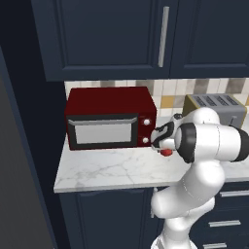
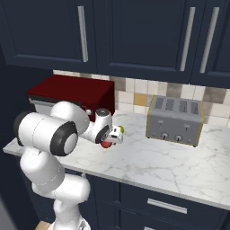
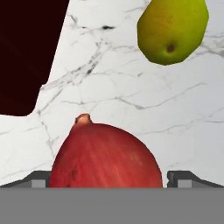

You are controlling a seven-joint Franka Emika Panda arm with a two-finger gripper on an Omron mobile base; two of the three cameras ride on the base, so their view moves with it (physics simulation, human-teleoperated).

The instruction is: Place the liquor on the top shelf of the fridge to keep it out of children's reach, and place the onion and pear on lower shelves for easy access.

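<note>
From the left base view, the arm bends forward over the marble counter and the gripper hangs low just in front of the red microwave, with a sliver of the onion showing red beneath the hand; the toaster stands farther along the wall, and the dark edge at far left may be the fridge, though I cannot be sure of it. In the right base view, the gripper points down at the counter between the microwave and the toaster, the onion sits right under it, and a speck of yellow-green at the far side of the hand is the pear, just beside the onion. The liquor bottle is not something I can pick out here. In the hand view, the onion lies close between the two finger tips, which stand spread wide on either side of it and apart from its skin, so the claw is released and holds nothing; the pear rests on the marble beyond it, clearly apart, and a corner of the microwave is dark at one edge. I judge the onion to be light, firm and rigid, with a smooth papery skin on a round body that could roll or squirt out of a shallow pinch. The sound hold is across its widest girth, fingers level with the middle, stem tip left free, and closed without much force.
</note>
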